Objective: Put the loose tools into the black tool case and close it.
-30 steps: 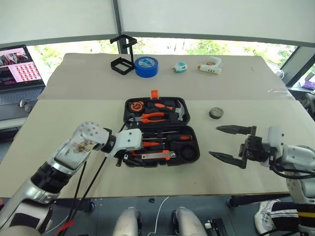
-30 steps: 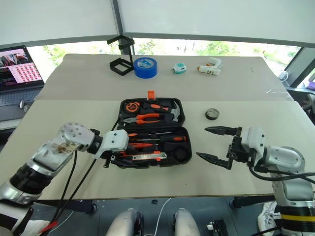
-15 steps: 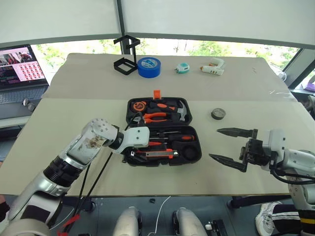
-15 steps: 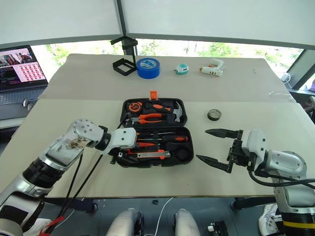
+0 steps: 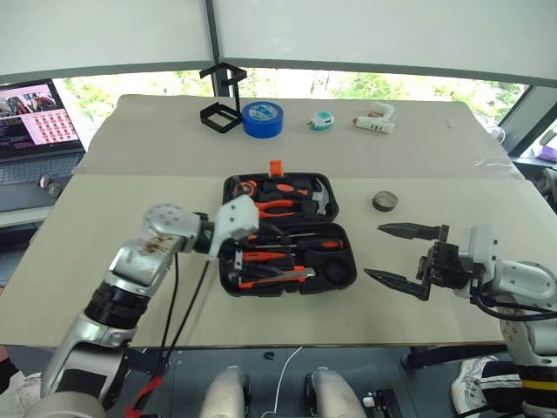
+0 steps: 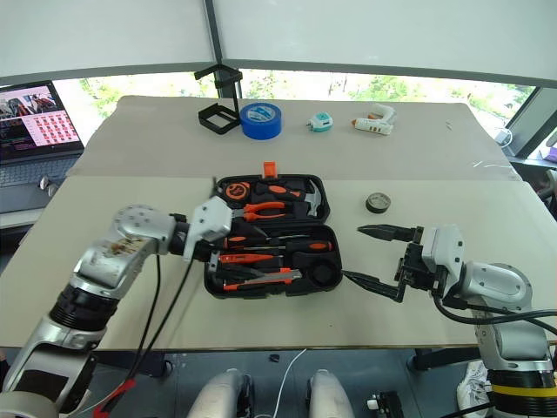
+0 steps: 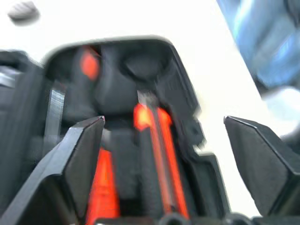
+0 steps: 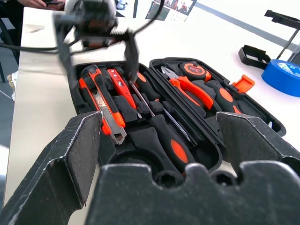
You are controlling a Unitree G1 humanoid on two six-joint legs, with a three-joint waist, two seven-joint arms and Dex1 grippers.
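Your beige desk (image 5: 130, 218) carries the black tool case (image 5: 287, 233) lying open at its middle, tools seated in its slots. Your left end effector (image 6: 211, 246) hangs over the case's left edge, fingers spread, gripping nothing. Your right end effector (image 5: 399, 254) hovers right of the case, wide open, empty. The utility knife (image 8: 104, 108) lies in the near tray; the left wrist view is blurred.

Daylight enters through the windows beyond the table's (image 5: 418, 157) far edge, giving bright, even illumination. The left wrist view is motion-blurred and overexposed.
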